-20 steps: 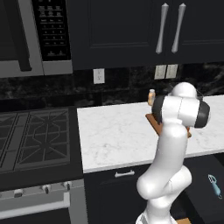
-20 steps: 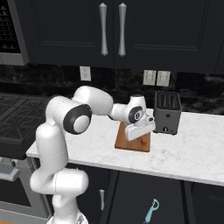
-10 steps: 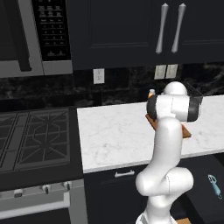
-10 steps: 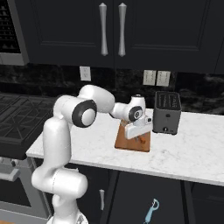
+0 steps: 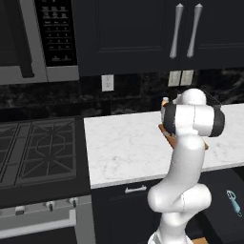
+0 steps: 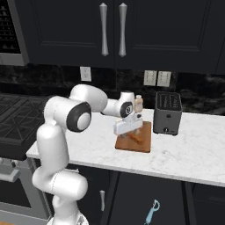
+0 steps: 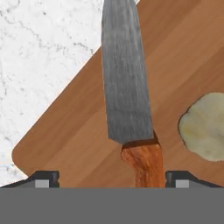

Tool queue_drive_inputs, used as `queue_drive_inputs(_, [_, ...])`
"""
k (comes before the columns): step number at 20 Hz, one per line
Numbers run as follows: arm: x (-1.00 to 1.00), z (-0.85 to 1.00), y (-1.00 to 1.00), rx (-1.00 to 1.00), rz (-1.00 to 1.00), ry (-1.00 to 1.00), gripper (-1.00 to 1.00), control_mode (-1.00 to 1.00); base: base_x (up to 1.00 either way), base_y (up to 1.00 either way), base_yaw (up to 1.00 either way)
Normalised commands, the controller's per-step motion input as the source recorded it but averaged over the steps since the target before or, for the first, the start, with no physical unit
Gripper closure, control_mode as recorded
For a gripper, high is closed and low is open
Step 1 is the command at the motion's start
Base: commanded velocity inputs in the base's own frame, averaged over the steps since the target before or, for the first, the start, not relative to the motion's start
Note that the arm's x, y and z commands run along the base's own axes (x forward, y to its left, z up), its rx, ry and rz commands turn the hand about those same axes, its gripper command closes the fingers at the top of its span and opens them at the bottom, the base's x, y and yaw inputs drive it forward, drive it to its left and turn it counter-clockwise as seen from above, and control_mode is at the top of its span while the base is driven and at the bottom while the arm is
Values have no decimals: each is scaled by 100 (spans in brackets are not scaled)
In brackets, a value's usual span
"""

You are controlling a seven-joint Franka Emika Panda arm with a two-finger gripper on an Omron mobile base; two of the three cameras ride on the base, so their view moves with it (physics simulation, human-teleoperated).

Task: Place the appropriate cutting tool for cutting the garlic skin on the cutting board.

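Observation:
In the hand view the cutting tool, a knife with a grey blade and an orange-brown handle, lies flat on the reddish-brown cutting board. The garlic, a pale lump, rests on the board just right of the handle. My gripper is open, its fingertips standing wide on either side of the handle without touching it. From the right base view the gripper hovers low over the board, with the knife on it. My arm hides most of the board in the left base view.
A dark grey toaster stands right of the board, and a small orange-tan bottle sits behind it by the wall. A blue-handled utensil lies in the open drawer below the counter. The stove lies to the left.
My arm's upper links have shifted slightly, and the hand has drifted slightly left over the board. The knife stays on the board.

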Motion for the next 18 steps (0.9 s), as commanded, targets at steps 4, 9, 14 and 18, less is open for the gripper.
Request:
queue_drive_inputs(4, [-17,62,33,-3,0,-30,-100,-100,0,0,0])
queue_drive_inputs(9, [-9,19,16,-10,3,-32,-100,-100,0,0,0])
queue_drive_inputs(14, [-46,60,31,-5,3,-15,-100,-100,0,0,0])
queue_drive_inputs(18, [-63,100,34,-4,1,-2,-100,-100,0,0,0])
